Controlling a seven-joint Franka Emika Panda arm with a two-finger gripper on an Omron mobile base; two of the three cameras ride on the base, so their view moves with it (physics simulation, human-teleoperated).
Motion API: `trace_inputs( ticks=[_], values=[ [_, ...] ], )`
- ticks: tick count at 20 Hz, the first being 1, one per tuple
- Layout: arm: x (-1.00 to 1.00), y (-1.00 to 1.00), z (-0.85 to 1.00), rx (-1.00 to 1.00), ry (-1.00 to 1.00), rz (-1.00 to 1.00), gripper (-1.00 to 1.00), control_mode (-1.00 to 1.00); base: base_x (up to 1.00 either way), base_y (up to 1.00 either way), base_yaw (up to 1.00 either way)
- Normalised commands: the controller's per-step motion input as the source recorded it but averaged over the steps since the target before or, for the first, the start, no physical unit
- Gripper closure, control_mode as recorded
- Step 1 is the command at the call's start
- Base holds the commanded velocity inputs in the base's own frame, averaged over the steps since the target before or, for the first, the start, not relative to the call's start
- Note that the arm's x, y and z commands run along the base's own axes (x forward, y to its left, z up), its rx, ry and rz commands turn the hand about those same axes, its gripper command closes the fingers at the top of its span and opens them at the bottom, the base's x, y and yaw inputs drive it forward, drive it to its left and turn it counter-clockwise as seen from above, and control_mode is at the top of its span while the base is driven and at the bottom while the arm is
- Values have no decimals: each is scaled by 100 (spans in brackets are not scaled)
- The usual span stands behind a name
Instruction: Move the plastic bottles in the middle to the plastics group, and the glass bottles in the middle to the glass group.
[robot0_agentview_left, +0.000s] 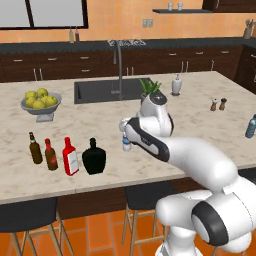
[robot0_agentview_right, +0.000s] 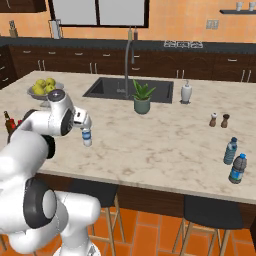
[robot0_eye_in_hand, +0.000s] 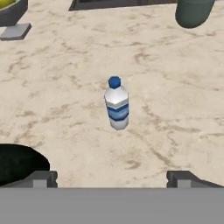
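Note:
The small clear water bottle (robot0_eye_in_hand: 117, 105) with a blue label band stands upright on the counter, mid-frame in the hand view, and also shows in both base views (robot0_agentview_right: 87, 136) (robot0_agentview_left: 126, 144). My gripper (robot0_eye_in_hand: 113, 179) hovers above and short of it, open, its fingertips (robot0_eye_in_hand: 43, 178) wide apart and holding nothing. To the left stand the squat black bottle (robot0_agentview_left: 93, 157) and the flat red white-labelled bottle (robot0_agentview_left: 70, 157). Beyond them are the narrow dark-red bottle (robot0_agentview_left: 50, 155) and the slim brown bottle (robot0_agentview_left: 35, 148). Two teal-blue bottles (robot0_agentview_right: 230, 151) (robot0_agentview_right: 238, 168) stand at the counter's far right.
A bowl of yellow fruit (robot0_agentview_left: 41, 102) sits behind the glass bottles. A sink (robot0_agentview_left: 100, 90) with a tall faucet, a potted plant (robot0_agentview_right: 142, 98), a soap dispenser (robot0_agentview_right: 186, 92) and salt and pepper shakers (robot0_agentview_right: 219, 120) occupy the far side. Stools (robot0_agentview_left: 145, 195) stand under the near edge.

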Motion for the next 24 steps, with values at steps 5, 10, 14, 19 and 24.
trace_inputs(
  ticks=[5,10,14,19,24],
  values=[
    [45,-10,-20,-9,0,1,-100,-100,0,0,0],
    [22,-4,-35,-1,0,10,-100,-100,0,0,0],
    [32,0,-38,0,0,11,-100,-100,0,0,0],
    [42,0,-30,0,1,4,-100,-100,0,0,0],
    [41,4,-22,0,4,0,-100,-100,0,0,0]
  ],
)
